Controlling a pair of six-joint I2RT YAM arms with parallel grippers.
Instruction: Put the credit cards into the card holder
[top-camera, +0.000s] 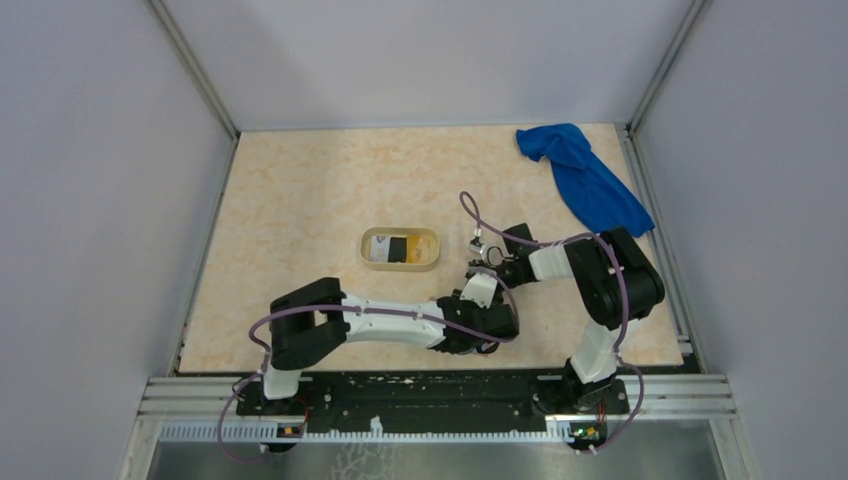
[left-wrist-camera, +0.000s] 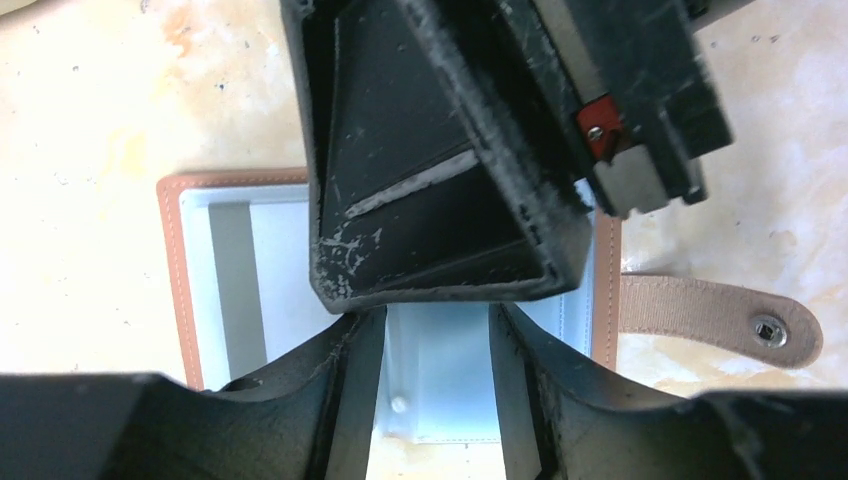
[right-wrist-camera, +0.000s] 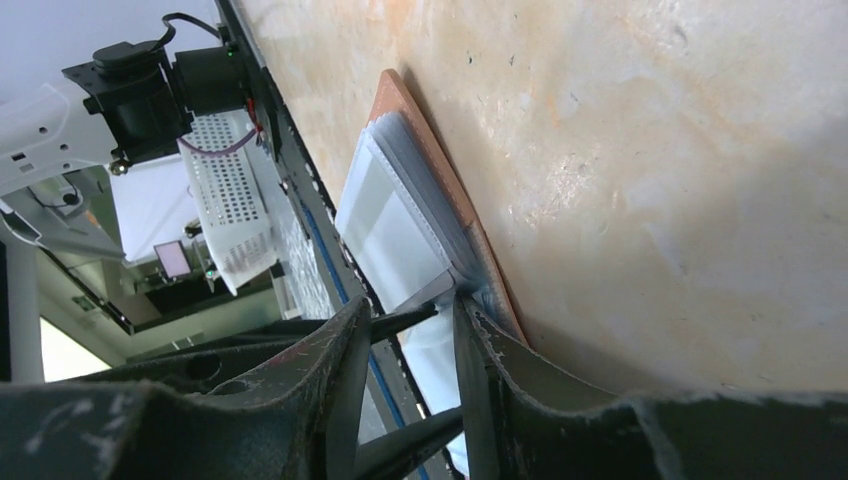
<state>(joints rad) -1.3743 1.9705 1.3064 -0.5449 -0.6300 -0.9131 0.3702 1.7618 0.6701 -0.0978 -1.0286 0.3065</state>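
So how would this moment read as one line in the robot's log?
left gripper: open over opened card holder | right gripper: at its edge, grip unclear | cards: some in tray

Top view high, looking down on whole table (top-camera: 300, 200); both wrist views close, sharing card holder (left-wrist-camera: 250, 270).

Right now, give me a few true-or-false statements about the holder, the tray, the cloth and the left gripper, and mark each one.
1. The holder lies open on the table. True.
2. The cloth is in the tray. False: it lies near the far right corner, apart from the tray.
3. The left gripper is open. True.
4. The holder's strap is snapped shut. False: it lies loose and flat on the table.
5. Cards lie in the tray. True.
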